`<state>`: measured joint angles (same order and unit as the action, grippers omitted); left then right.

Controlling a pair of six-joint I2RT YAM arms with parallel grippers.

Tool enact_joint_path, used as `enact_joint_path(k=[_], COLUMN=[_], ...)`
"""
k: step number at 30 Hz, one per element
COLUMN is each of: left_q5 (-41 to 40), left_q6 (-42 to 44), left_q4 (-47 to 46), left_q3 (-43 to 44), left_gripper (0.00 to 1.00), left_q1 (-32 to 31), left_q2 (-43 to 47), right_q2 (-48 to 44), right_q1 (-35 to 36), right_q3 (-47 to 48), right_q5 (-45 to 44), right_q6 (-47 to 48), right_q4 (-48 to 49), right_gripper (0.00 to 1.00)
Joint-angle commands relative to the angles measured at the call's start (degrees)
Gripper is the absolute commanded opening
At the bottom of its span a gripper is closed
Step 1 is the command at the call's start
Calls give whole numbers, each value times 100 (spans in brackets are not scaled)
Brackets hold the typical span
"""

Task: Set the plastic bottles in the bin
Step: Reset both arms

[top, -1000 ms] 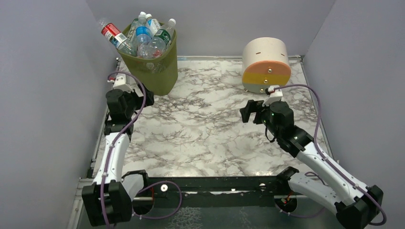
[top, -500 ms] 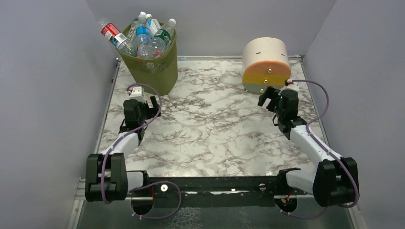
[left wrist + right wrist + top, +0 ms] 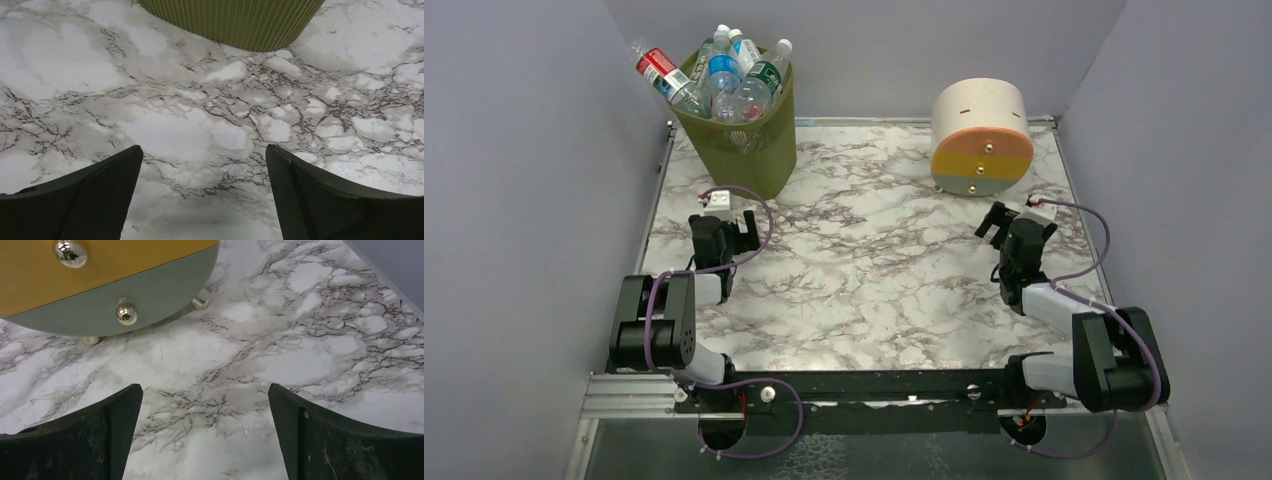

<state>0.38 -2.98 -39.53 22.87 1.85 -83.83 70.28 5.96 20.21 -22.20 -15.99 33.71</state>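
The olive-green mesh bin stands at the table's far left, and its base shows at the top of the left wrist view. Several plastic bottles with red, blue and green labels stick up out of it, piled above the rim. My left gripper is open and empty, low over the marble in front of the bin. My right gripper is open and empty, low over the marble at the right. No bottle lies on the table.
A cream cylinder with orange, yellow and grey bands lies on its side at the far right; its grey band and metal knobs show just ahead of the right gripper. Grey walls enclose the marble table on three sides.
Both arms have come down toward the table. The left gripper stayed in front of the bin; the right gripper swung to the right, near the cylinder. Both stayed open.
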Motion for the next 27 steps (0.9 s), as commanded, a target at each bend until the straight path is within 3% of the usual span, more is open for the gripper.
enact_joint_path(k=[1,5,9,11,17,23,25,27], left_q5=[72,25,44,-10,-32,38,41,108], left_q6=[136,55,169,173,184,193,135,129], left_q4=[-891,-1255,-1288,-1297,-1332,-1461,-1499,-1524], left_q3=[-4,10,68,27,-6,-169,-275,-373], left_gripper=[99,99,99,99,99,99,99,99], left_q1=[9,9,-58,-88,-112,-132,-139,-135], left_q2=[-297,-494,-555,-506,-486,-348,-232,-140], right_q2=[698,1094,1630,1600,1588,2394,2106,2213], right_q1=[-14,-7,-7,2,80,185,259,282], right_q3=[9,-1,-595,-422,-763,-1333,-1189,-1084], right_q5=[-387,58,458,836,1195,1786,1783,1969], right_q6=[406,552,924,1044,1316,1714,1742,1863], right_q4=[1383,1620,3312,2874,3522,5581,4748,4877], right_gripper=[99,99,99,100,100,100,100,100])
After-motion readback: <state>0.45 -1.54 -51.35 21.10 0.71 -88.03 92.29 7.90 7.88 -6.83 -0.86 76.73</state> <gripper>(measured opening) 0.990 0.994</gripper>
